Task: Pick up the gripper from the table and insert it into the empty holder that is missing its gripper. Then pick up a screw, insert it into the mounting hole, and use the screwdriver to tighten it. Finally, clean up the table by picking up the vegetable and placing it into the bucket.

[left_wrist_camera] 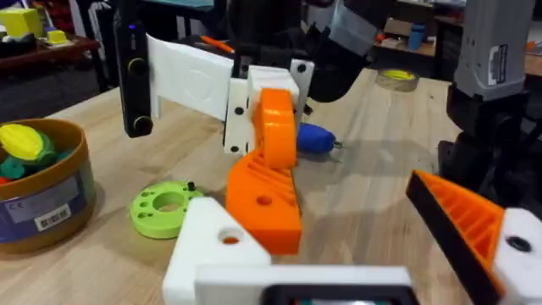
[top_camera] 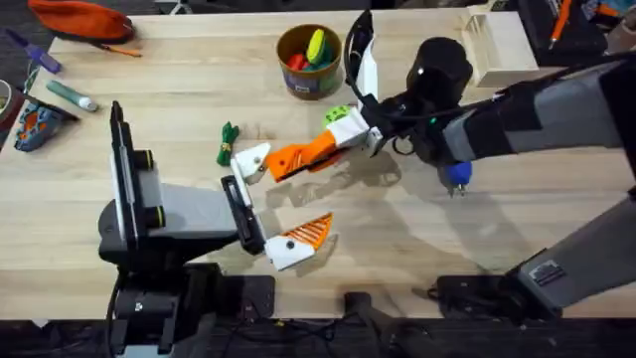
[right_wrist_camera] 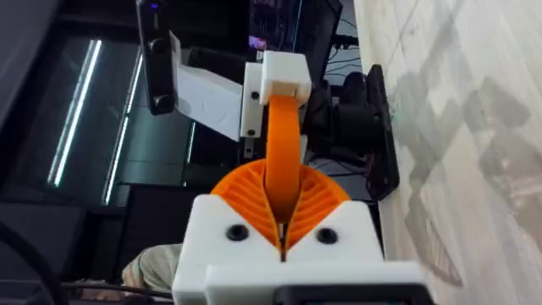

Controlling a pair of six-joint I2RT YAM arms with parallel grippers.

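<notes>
Two-finger right gripper [top_camera: 343,132]: clamped on the gripper [top_camera: 298,157]; its white fingers [right_wrist_camera: 233,233] pinch the orange ribbed piece from both sides.
Gripper: off the table [top_camera: 179,89], one end pressed against the holder [top_camera: 250,159].
Holder: white, padless finger of the left gripper [top_camera: 283,199], a dark hole in its face.
Left gripper: spread wide, nothing between its fingers; the finger opposite the holder carries an orange pad [top_camera: 310,231].
Vegetable [top_camera: 228,142]: on the table just beside the holder.
Green ring disc [top_camera: 338,114]: near the holder, towards the bucket.
Screwdriver [top_camera: 455,177]: well apart from the holder, under the right arm.
Bucket [top_camera: 309,60]: beyond the disc, toys inside.
Label [left_wrist_camera: 51,216]: white sticker on the bucket's side, print unreadable.
</notes>
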